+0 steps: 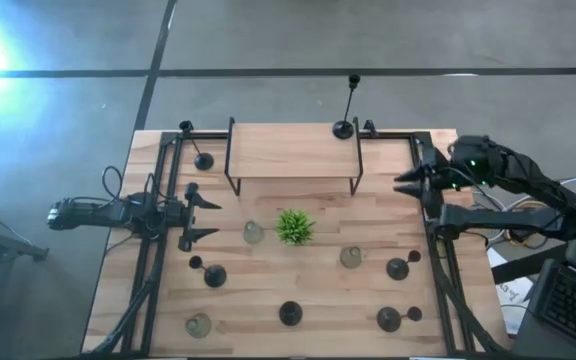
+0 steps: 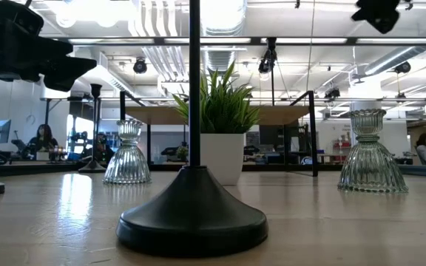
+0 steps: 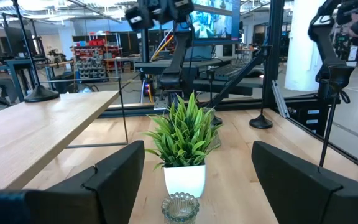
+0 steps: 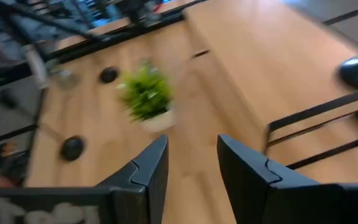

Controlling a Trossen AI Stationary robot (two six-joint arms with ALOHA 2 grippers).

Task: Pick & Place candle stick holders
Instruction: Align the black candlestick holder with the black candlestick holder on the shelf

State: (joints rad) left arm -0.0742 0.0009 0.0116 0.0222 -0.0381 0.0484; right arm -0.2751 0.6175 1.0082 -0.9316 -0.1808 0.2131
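Two grippers were in view, both empty. Clock directions taken from the plant (image 1: 294, 226) at table centre in the overhead view.

Near edge: one black candle holder (image 1: 290, 314) stood at 6 o'clock, a glass holder (image 1: 199, 324) at 7, and two black holders (image 1: 389, 319) (image 1: 398, 268) at 4 to 5. A black holder (image 1: 214, 276) sat at 8, a second glass holder (image 1: 351, 257) at 4, and a third (image 1: 254, 232) just beside the plant at 9.

The left gripper (image 1: 202, 220) hung at 9 o'clock with fingers spread wide, aimed at the plant. The right gripper (image 1: 409, 182) hovered at 2 o'clock, fingers parted with nothing between them.

Far side: a wooden shelf (image 1: 293, 150) stood at 12, with a tall black holder (image 1: 343, 128) on its right end. A tall black one (image 1: 203, 160) stood at 10, left of the shelf.
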